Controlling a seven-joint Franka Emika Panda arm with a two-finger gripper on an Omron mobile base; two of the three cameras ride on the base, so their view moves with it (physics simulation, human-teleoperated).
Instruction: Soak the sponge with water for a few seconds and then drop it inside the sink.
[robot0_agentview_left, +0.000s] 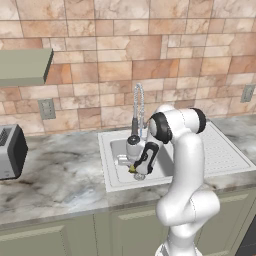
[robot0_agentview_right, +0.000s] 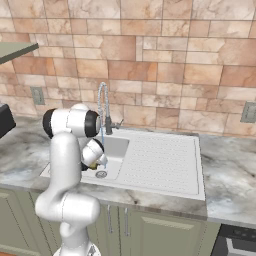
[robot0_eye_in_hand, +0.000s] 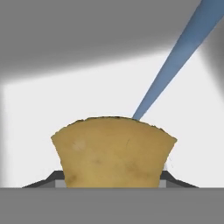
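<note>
The yellow-ochre sponge (robot0_eye_in_hand: 113, 151) sits between my gripper's (robot0_eye_in_hand: 113, 181) dark fingertips (robot0_eye_in_hand: 56, 179), and the gripper is shut on it. A thin pale-blue stream of water (robot0_eye_in_hand: 175, 57) slants down and meets the sponge's far top edge. From the base, my gripper (robot0_agentview_left: 138, 169) hangs low over the left basin of the pale sink (robot0_agentview_left: 220, 150), under the coiled-spring tap (robot0_agentview_left: 139, 105), with a bit of the sponge (robot0_agentview_left: 132, 169) showing yellow. In the right base view the water (robot0_agentview_right: 102, 137) falls from the tap (robot0_agentview_right: 104, 102) towards my gripper (robot0_agentview_right: 95, 163), just above the round drain (robot0_agentview_right: 101, 174).
A ribbed drainboard (robot0_agentview_right: 160, 157) takes up the sink's right half. A silver-grey toaster (robot0_agentview_left: 10, 150) stands on the marble counter (robot0_agentview_left: 55, 175) at far left, under a green shelf (robot0_agentview_left: 22, 65). The tiled wall carries outlets (robot0_agentview_left: 46, 108). A stove corner (robot0_agentview_right: 235, 242) shows at lower right.
</note>
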